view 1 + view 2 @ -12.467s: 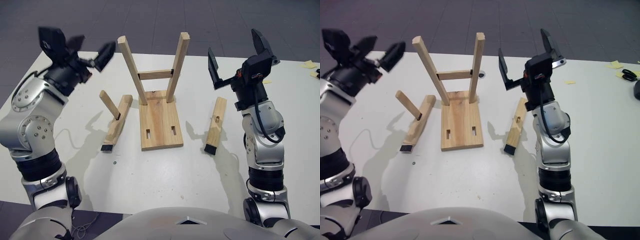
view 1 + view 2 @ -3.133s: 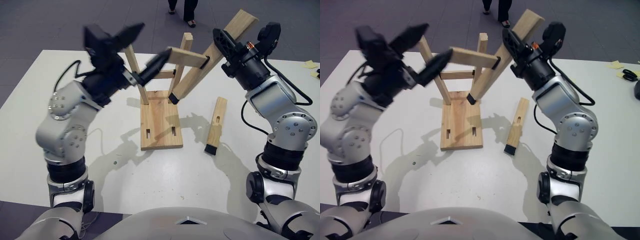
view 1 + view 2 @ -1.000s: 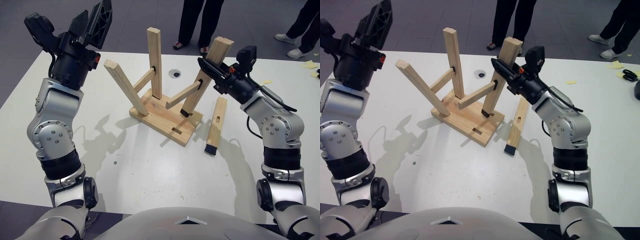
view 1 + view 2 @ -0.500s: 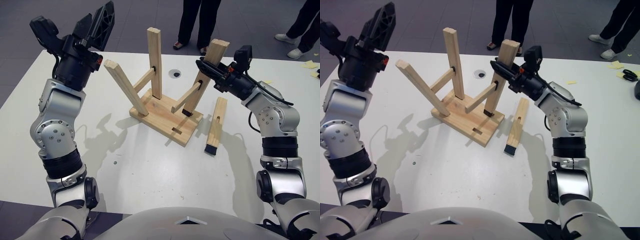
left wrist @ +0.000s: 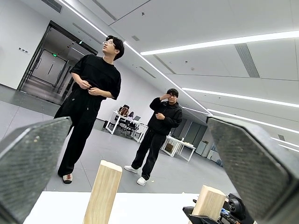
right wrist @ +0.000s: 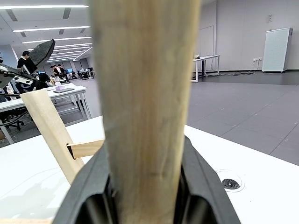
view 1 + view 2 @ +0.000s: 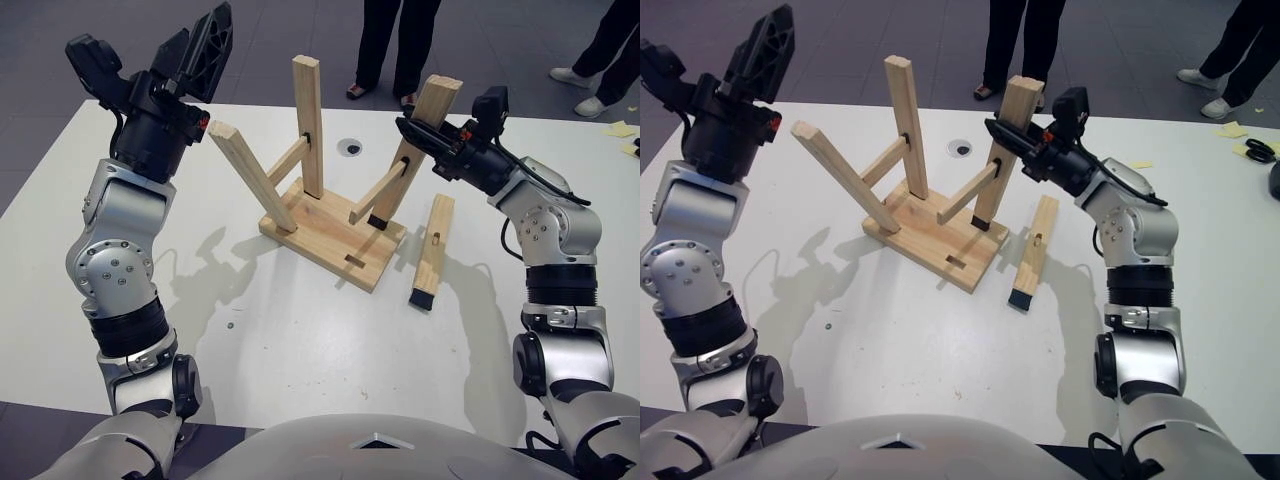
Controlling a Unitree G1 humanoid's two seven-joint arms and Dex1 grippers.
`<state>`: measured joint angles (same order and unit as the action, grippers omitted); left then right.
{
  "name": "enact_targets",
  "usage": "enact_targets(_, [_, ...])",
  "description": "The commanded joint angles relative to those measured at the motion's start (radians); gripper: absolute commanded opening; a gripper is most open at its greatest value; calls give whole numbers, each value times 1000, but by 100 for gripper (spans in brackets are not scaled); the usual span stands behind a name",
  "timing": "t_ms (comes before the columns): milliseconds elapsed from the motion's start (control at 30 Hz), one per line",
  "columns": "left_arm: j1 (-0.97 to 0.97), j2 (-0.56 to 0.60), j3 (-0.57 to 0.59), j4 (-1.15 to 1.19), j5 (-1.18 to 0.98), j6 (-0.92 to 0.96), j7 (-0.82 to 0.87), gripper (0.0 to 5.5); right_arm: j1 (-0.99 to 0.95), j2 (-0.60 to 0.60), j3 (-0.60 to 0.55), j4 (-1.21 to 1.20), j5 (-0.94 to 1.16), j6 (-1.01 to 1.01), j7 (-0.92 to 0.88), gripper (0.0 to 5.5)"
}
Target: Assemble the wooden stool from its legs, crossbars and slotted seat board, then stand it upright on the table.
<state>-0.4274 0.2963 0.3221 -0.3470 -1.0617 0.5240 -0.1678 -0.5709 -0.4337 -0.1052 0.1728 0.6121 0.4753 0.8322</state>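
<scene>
— How will this stool handle?

— Stiff, light wood, I'd judge, but loose in its joints. The seat board (image 7: 330, 240) lies underside-up on the table (image 7: 300, 350), with two legs (image 7: 308, 125) standing in it, one leaning.

— And the third leg (image 7: 392, 190)?

— The right jaws are clamped round its upper part, its foot at the board. Hold high and press straight down. The fourth leg (image 7: 430, 250) lies beside the board. The left jaws gape wide, empty, raised at the left.
</scene>
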Motion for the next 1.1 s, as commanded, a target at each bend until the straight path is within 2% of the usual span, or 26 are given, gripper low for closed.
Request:
enact_targets(33, [6,1,-10,-2,8,9,-3,540,28,5,13,-38,-4,29,7,103])
enact_targets(400, [17,-8,-10,-12,7,5,8,540,203,8,69,-151,-60,79,-74,103])
enact_targets(567, [23,-9,-15,-18,13,6,11,540,341,22,107,-251,-122,92,-219,103])
enact_targets(667, [31,-6,-18,-23,16,11,13,540,440,11,125,-320,-127,166,-309,103])
enact_targets(833, [36,-4,-21,-26,17,14,12,540,523,-63,124,-452,-50,338,-391,103])
enact_targets(1100, [46,-2,-32,-28,26,14,6,540,565,-169,224,-526,-29,488,-461,103])
